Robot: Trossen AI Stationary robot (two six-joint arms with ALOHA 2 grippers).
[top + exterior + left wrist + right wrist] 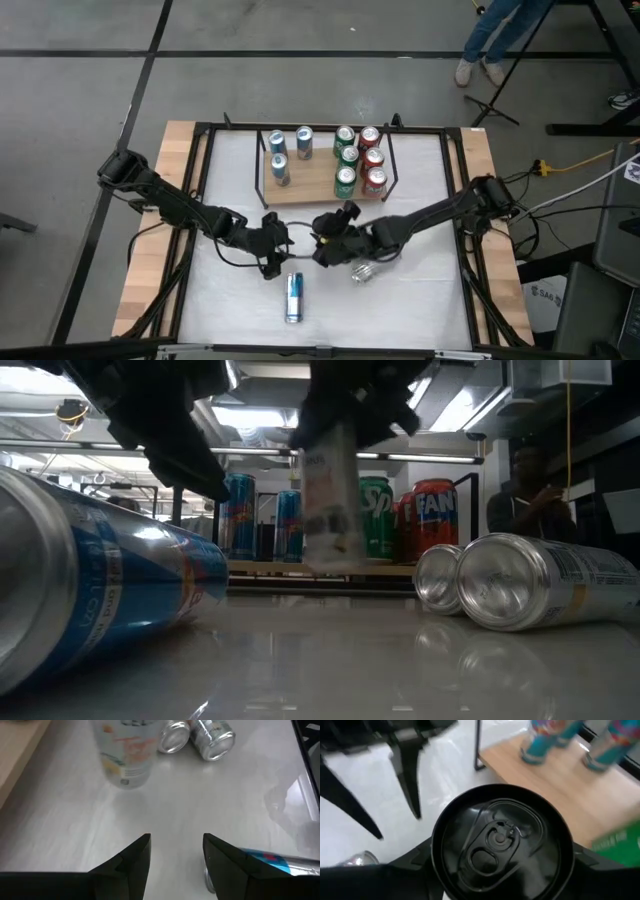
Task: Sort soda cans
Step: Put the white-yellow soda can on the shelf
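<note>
On glossy white table [420, 290], cans [365, 272]

Lab or workshop: framed test table [455, 200], concrete floor [80, 100], floor cables [585, 165]

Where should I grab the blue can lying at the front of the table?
Take the blue can across its round body at mid-length, coming straight down. It lies on its side, ends pointing fore and aft, bare table on both flanks. The left gripper, open, is nearest.

Fallen cans [362, 271] flanking open centre
</note>
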